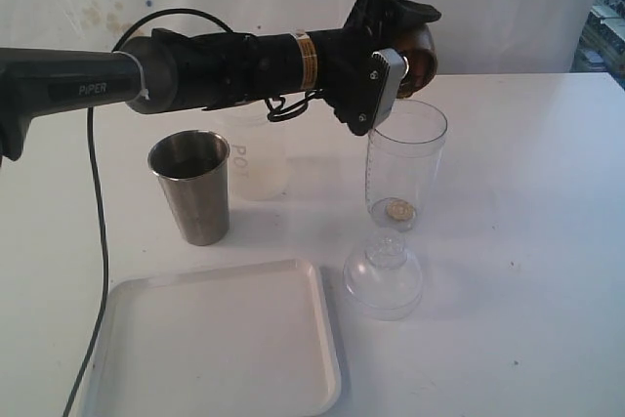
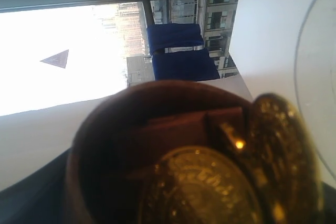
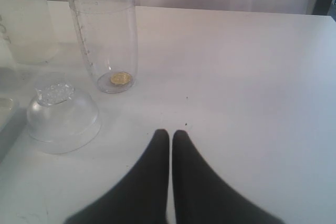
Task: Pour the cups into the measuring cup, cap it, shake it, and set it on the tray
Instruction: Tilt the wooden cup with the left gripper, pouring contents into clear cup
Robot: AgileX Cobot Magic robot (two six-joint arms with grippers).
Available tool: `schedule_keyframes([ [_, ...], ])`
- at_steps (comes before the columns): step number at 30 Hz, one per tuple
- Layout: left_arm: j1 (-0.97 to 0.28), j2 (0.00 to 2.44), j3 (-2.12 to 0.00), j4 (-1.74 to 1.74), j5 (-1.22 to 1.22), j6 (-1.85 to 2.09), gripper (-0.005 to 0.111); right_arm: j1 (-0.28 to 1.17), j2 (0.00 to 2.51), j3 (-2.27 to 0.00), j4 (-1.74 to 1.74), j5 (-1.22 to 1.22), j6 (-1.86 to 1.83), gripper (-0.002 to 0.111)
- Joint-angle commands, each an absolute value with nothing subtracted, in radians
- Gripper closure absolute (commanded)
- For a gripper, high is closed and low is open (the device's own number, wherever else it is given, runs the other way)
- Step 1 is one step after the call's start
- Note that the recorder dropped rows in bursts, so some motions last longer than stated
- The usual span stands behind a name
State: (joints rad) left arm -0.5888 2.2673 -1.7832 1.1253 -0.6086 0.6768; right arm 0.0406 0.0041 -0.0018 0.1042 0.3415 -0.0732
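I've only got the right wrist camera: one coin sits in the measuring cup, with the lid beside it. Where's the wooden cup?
Observer: The left gripper holds the wooden cup tilted above the mouth of the measuring cup.
Operator: Anything in it?
Observer: Yes, the left wrist view shows at least two gold coins inside it.
Operator: And the steel tumbler?
Observer: The steel tumbler stands upright, apart from the tray, past its far edge.
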Motion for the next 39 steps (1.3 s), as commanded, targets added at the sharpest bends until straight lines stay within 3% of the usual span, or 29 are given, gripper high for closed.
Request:
schedule_keyframes([
  [1, -0.594, 2.258, -1.794, 1.093, -0.627, 0.727, 0.107, 0.039, 0.0, 0.0, 0.104, 0.336, -0.075, 0.106],
  [27, -0.609, 2.258, -1.794, 1.031, -0.578, 0.766, 0.107, 0.039, 0.0, 0.0, 0.104, 0.336, -0.075, 0.106],
  [39, -0.612, 2.258, -1.794, 1.031, -0.594, 0.97, 0.107, 0.039, 0.0, 0.0, 0.104, 0.336, -0.075, 0.106],
])
